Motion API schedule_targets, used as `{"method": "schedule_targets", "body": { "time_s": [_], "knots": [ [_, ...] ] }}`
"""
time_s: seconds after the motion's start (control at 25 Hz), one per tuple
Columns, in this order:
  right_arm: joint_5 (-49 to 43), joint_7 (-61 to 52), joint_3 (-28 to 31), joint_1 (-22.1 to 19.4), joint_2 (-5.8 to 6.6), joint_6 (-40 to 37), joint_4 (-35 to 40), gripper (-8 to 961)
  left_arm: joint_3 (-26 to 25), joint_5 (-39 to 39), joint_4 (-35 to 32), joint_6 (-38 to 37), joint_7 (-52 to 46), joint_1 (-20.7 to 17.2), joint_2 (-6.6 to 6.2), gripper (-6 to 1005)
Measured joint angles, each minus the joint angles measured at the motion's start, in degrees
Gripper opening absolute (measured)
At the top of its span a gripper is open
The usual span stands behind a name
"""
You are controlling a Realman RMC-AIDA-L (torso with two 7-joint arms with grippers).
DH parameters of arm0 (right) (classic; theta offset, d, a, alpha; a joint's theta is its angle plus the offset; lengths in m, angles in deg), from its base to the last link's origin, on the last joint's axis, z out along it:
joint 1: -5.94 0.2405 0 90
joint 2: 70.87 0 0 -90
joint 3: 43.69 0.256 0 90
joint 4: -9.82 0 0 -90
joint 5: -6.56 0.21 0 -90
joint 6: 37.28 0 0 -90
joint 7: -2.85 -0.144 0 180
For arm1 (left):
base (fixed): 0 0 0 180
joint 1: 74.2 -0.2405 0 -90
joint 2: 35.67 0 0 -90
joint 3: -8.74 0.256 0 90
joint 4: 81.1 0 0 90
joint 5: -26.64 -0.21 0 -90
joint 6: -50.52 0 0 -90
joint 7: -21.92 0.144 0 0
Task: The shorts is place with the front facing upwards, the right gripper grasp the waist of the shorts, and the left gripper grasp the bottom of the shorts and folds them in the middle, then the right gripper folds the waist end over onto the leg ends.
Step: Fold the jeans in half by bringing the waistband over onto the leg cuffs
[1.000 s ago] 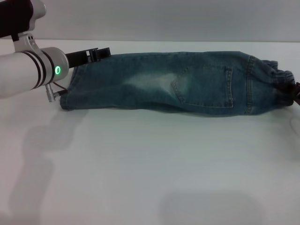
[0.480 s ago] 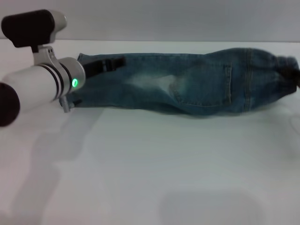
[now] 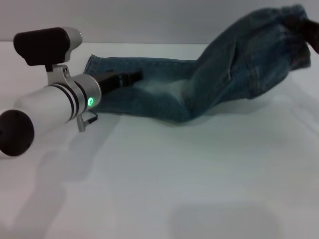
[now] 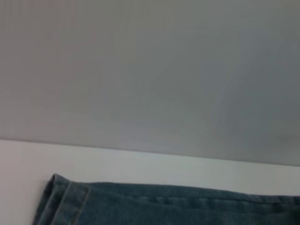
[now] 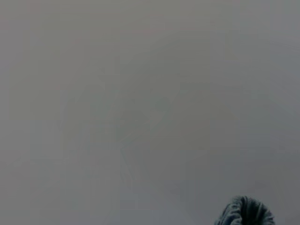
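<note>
The right gripper (image 3: 310,31) sits at the far right edge of the head view, only a dark fragment of it visible against the gathered waist (image 3: 294,15). Its finger spacing is not shown directly. The waist hangs clear of the table, and no other support is visible, so the gripper is judged clenched on that band. The right wrist view shows only a puckered corner of denim.

The left gripper (image 3: 127,77) lies low across the leg portion, just inside the leg ends (image 3: 91,62). Its black fingers are on or just above the cloth. They are not closed on a layer, but whether they are pressing it down or clear of it cannot be determined. The left wrist view shows a stitched hem lying flat on the surface.

The shorts (image 3: 199,84) are already doubled lengthwise. The leg half lies flat on the white table (image 3: 174,174), and the waist half rises in a steep slope towards the upper right.

Step in hand, as judged: carrying the waist end over onto the leg ends. To do it well:
- Carry the waist high enough that the fabric bends near its middle rather than dragging.
- Keep the leg half flat so it does not slide with the pull.
- Lay the band square over both hems before letting go.
</note>
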Motion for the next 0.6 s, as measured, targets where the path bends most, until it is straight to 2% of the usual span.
{"method": "schedule_targets", "body": {
  "time_s": [0.08, 0.16, 0.28, 0.36, 0.6],
  "knots": [
    [-0.1, -1.6, -1.5, 0.9, 0.06, 0.0, 2.2, 68, 0.0, 0.0, 0.0, 0.0, 0.0, 0.0, 0.00, 833],
    [-0.2, -3.8, -3.9, 2.6, 0.27, 0.7, 5.2, 68, 2.8, 2.7, 0.8, -1.8, 0.0, 0.3, 0.01, 833],
    [-0.4, -4.7, -4.7, 4.2, 0.39, 1.2, 6.2, 69, 3.6, 3.4, 0.9, -2.4, 0.0, 0.3, 0.00, 833],
    [-1.3, -5.3, -5.0, 6.5, 0.54, 1.8, 6.5, 69, 6.7, 6.0, 1.1, -4.4, 0.0, 0.5, 0.01, 833],
    [-6.8, -5.9, -5.7, 13.5, 0.41, 5.1, 5.9, 65, 11.0, 9.0, 1.1, -7.0, 0.0, 1.3, 0.12, 833]
  ]
}}
